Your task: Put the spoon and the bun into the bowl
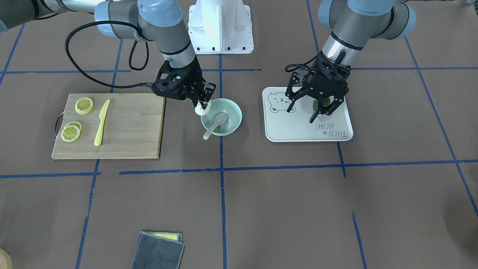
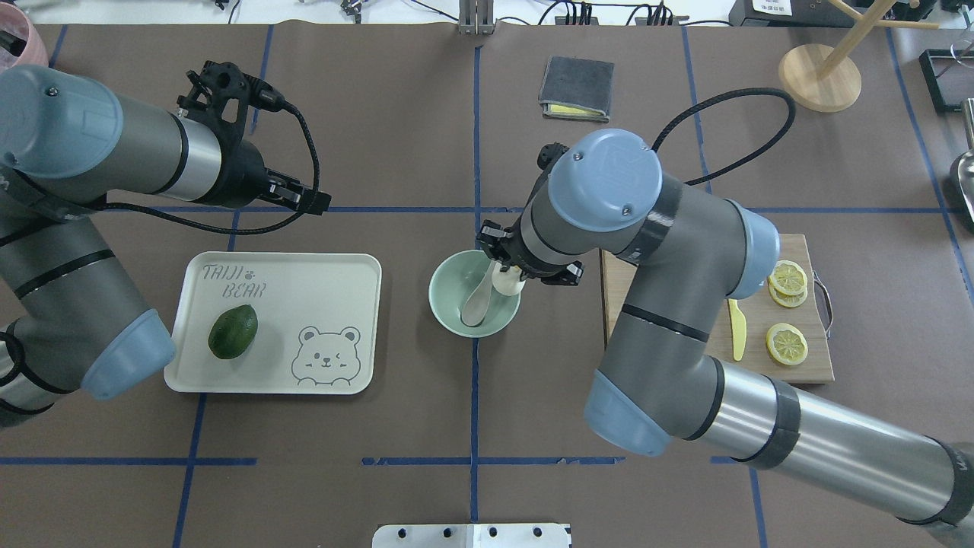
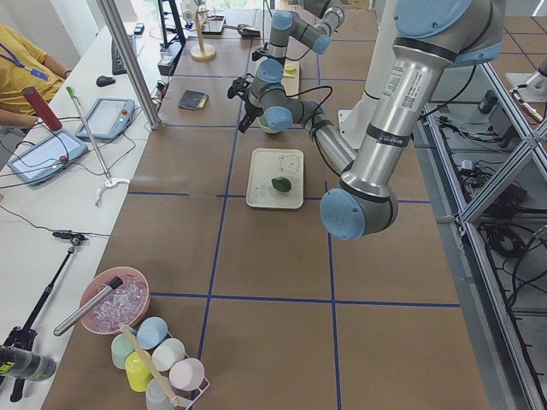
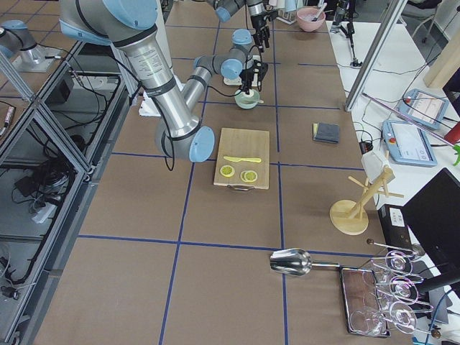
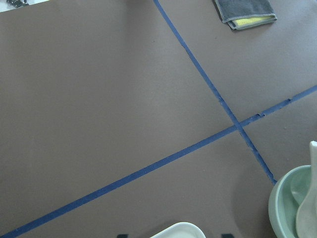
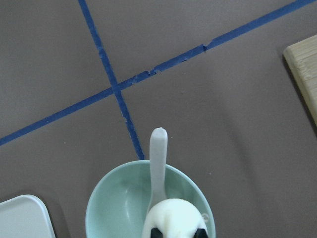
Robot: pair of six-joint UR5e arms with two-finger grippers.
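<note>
The mint-green bowl (image 1: 230, 108) stands at the table's middle, also in the overhead view (image 2: 447, 275). The cream spoon (image 1: 214, 125) lies in it, scoop inside and handle over the rim; it also shows in the right wrist view (image 6: 158, 158). My right gripper (image 1: 203, 105) is shut on the white bun (image 1: 201, 110) and holds it over the bowl's rim on the cutting-board side. The bun (image 6: 173, 218) fills the bottom of the right wrist view above the bowl (image 6: 114, 203). My left gripper (image 1: 309, 112) is open and empty above the tray.
A cream bear-print tray (image 1: 291, 127) holds a green avocado (image 2: 233, 331) under the left gripper. A wooden cutting board (image 1: 130, 123) carries lemon slices (image 1: 84, 105) and a yellow knife (image 1: 101, 121). A grey cloth (image 1: 158, 251) lies near the front edge.
</note>
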